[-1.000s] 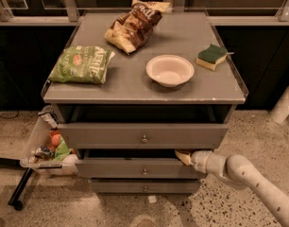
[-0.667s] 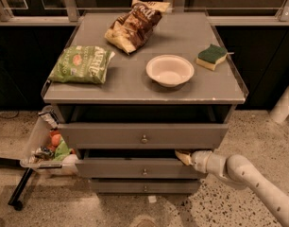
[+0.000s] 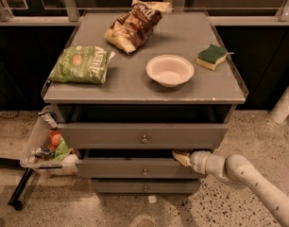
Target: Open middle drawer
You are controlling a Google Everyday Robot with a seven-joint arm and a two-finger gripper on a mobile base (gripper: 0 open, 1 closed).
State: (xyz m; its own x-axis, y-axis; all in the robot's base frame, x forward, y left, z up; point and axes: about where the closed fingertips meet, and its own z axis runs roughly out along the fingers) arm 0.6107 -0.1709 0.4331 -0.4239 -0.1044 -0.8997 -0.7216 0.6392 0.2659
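The grey cabinet has three drawers with small round knobs. The middle drawer (image 3: 116,168) is pulled out slightly, with a dark gap above its front. The top drawer (image 3: 106,135) above it stands out further, and the bottom drawer (image 3: 116,187) is nearly closed. My gripper (image 3: 181,158), on a white arm coming in from the lower right, sits at the right end of the middle drawer's top edge, reaching into the gap under the top drawer. Its tip is partly hidden there.
On the cabinet top (image 3: 135,86) lie a green chip bag (image 3: 80,64), a brown chip bag (image 3: 132,25), a white bowl (image 3: 169,70) and a green-yellow sponge (image 3: 211,56). A clear bin (image 3: 35,143) of items stands on the floor at the left side. A white post (image 3: 284,103) stands at the right.
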